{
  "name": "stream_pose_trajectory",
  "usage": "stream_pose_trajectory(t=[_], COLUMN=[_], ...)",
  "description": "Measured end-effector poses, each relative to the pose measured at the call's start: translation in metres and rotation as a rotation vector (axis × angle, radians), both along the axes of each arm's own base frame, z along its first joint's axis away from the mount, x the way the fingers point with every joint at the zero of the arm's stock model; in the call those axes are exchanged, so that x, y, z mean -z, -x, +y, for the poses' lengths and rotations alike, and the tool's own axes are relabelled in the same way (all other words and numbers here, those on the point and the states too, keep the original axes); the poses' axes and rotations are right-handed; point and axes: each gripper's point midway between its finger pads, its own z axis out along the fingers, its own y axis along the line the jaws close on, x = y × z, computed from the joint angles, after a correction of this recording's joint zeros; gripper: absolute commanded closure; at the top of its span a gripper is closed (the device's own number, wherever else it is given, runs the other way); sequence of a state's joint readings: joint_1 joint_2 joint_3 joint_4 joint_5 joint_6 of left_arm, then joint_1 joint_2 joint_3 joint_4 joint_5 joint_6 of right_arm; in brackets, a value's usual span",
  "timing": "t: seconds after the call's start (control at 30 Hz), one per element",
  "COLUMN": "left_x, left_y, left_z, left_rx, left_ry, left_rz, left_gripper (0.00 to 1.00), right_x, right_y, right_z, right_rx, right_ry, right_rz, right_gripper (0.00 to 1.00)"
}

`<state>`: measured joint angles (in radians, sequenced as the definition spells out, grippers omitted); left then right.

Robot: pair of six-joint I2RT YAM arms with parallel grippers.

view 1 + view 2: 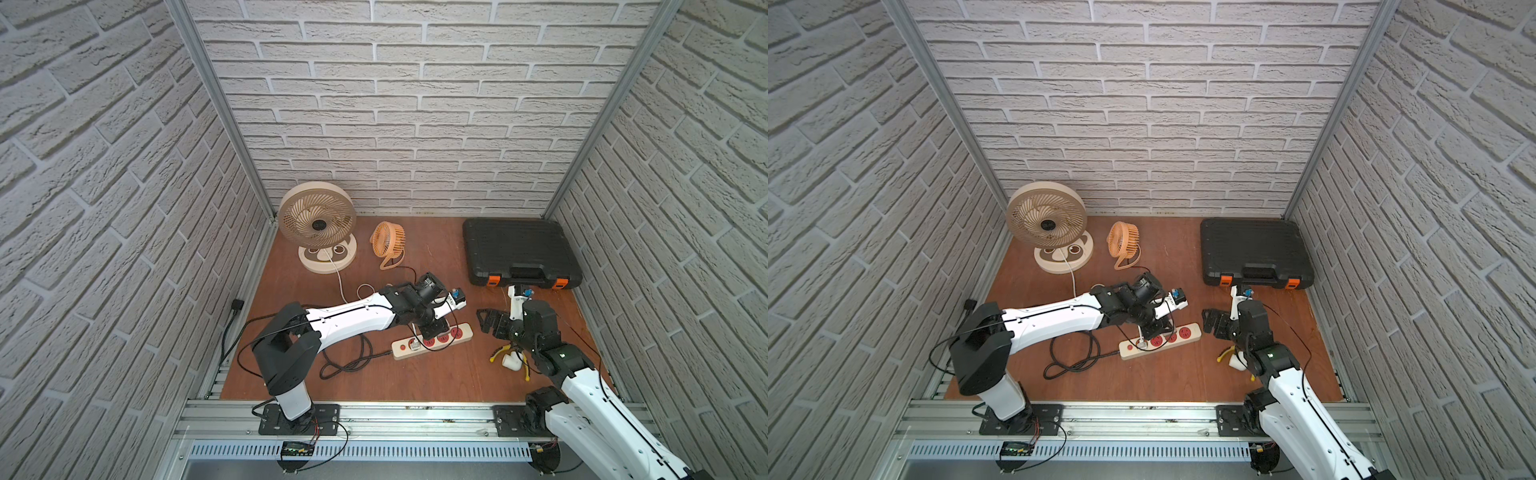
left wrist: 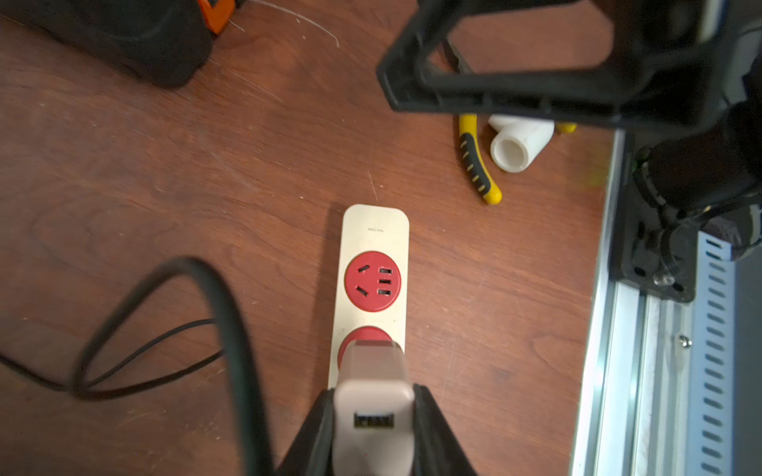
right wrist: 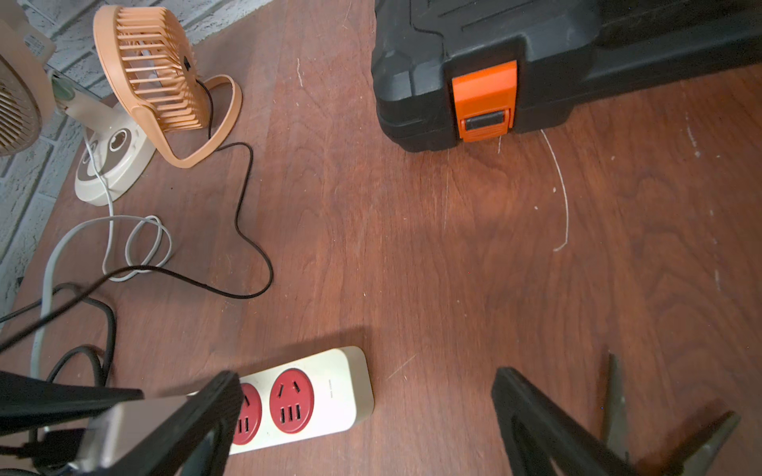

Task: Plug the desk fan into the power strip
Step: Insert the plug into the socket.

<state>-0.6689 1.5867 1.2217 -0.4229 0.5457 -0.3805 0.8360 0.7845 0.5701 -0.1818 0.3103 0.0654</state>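
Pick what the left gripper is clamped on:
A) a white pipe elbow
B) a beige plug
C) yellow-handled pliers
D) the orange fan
B: in the left wrist view the left gripper has its jaws on either side of the plug, above the strip; the pliers and elbow lie apart on the table.

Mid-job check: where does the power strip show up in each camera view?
Top view: power strip just below picture centre.
Top view: likewise just below centre.
Left wrist: power strip just beyond the held plug.
Right wrist: only its free end, two sockets.
Shared landmark: black case with orange latches.
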Motion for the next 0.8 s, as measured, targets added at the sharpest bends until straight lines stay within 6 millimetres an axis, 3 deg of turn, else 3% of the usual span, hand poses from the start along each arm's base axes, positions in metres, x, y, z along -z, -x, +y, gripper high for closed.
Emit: stream_pose_trajectory(t=[0.17,0.3,0.57,0.8], left_x=[0.007,0.011,0.015,0.036], left_y=[-0.010,-0.005,0.017,0.021], left_z=[0.007,-0.002,-0.028,-0.030], left_rx=[-0.018,0.022,0.162,0.243], left_ry=[-0.077,-0.133,-0.164,-0.191], left_rz=[-0.093,-0.185,-0.345,-0.370], left_gripper=[1.00,1.00,1.00,1.00], right_x=[-0.012,-0.006,0.028,0.069], right_y=[0.007,0.004,-0.014,-0.012], right_z=[-0.020,-0.043,-0.095,-0.115], right_rx=[0.072,0.180,0.438,0.527], right_ry=[-0.093,-0.146,-0.273,-0.372], right_rz=[0.018,0.070,0.246,0.385], right_gripper=[0.01,0.01,0.01,0.01])
